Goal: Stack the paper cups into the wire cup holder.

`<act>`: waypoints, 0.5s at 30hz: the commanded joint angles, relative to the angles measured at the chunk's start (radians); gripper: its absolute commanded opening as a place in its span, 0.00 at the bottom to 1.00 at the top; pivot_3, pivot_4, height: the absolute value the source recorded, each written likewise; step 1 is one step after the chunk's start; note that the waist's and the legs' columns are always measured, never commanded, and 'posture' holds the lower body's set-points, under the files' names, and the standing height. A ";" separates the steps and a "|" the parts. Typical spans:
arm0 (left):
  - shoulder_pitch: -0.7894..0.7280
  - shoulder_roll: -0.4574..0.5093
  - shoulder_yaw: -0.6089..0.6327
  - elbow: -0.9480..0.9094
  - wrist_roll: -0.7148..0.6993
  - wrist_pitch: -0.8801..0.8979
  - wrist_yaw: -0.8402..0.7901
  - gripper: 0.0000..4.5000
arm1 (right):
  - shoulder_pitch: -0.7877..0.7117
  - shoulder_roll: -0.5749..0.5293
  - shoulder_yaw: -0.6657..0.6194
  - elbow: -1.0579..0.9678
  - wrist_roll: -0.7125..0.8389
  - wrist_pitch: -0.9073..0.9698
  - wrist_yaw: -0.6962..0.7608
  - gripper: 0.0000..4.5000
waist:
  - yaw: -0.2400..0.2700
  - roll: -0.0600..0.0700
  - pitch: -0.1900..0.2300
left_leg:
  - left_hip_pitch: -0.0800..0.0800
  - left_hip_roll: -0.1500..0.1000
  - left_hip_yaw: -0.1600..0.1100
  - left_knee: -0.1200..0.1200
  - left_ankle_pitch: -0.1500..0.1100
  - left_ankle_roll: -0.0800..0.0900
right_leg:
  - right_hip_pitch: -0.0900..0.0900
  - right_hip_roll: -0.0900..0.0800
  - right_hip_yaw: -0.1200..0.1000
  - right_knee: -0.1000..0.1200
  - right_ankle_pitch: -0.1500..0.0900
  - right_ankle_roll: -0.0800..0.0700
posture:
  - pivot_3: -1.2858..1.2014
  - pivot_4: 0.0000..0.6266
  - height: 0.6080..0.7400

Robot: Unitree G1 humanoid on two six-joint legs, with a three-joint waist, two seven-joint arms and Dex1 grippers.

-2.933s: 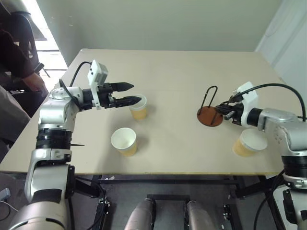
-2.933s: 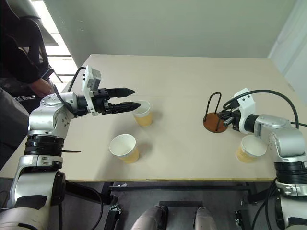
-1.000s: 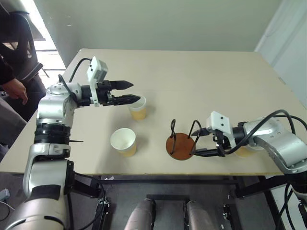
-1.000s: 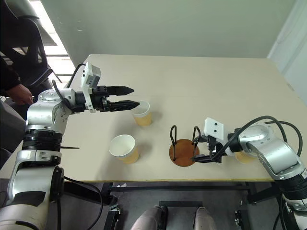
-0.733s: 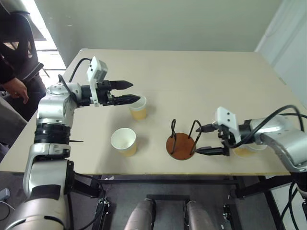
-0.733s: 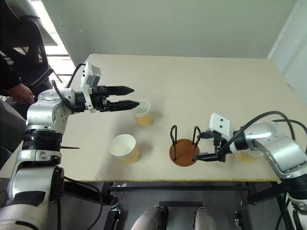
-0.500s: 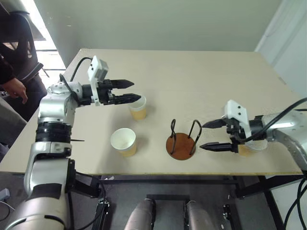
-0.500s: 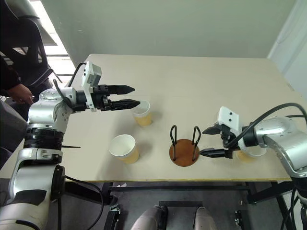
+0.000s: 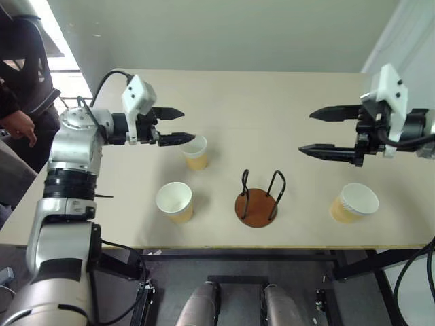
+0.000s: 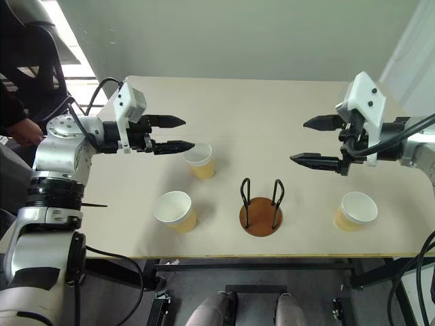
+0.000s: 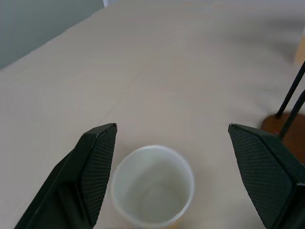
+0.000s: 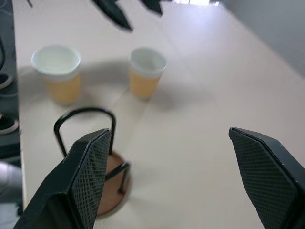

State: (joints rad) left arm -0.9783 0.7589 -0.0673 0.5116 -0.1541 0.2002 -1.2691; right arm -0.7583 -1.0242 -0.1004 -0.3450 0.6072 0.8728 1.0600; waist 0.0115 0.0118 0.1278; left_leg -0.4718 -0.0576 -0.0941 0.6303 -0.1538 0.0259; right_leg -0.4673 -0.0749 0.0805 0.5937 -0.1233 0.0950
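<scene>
The wire cup holder (image 9: 256, 210) stands empty near the table's front edge, at the middle. One paper cup (image 9: 196, 152) sits upright just beyond my left gripper (image 9: 183, 126), which hovers open above and left of it. The left wrist view looks down into this cup (image 11: 153, 191) between the fingers. A second cup (image 9: 175, 202) stands left of the holder. A third, ribbed cup (image 9: 353, 202) stands to its right. My right gripper (image 9: 306, 132) hangs open and empty, high above the table between the holder and the ribbed cup.
A person (image 9: 20, 125) sits beyond the table's left edge (image 9: 64, 173). The right wrist view takes in two cups (image 12: 57, 74) and the holder (image 12: 95, 162) from above. Bare tabletop (image 9: 272, 102) stretches behind the holder.
The right gripper brought the holder from the right to the front middle, let it go, then rose up and to the right. The left gripper rolled slightly in place.
</scene>
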 commanded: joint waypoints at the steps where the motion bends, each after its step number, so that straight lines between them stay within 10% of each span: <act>1: -0.037 0.042 -0.060 -0.036 0.126 -0.152 0.034 0.89 | -0.028 -0.025 -0.053 -0.031 0.049 0.024 0.001 0.89 | 0.000 0.000 0.000 | 0.000 0.000 0.000 0.000 0.000 0.000 | 0.000 0.000 0.000 0.000 -0.001 0.000 | 0.52 0.24 1.00; 15: -0.146 0.072 -0.192 0.010 0.371 -0.328 0.072 0.89 | -0.051 -0.059 -0.045 -0.027 0.095 0.056 0.002 0.89 | 0.000 0.000 0.000 | -0.005 0.000 0.000 0.000 -0.002 0.002 | -0.006 -0.001 -0.001 0.000 -0.002 0.000 | 0.52 0.24 1.00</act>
State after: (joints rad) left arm -1.0953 0.8036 -0.2590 0.5179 0.1859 -0.1037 -1.2116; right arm -0.7823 -1.0597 -0.1082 -0.3623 0.6853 0.9274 1.0599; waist 0.0111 0.0118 0.1278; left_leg -0.4768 -0.0577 -0.0941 0.6307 -0.1559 0.0274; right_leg -0.4730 -0.0754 0.0796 0.5939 -0.1249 0.0948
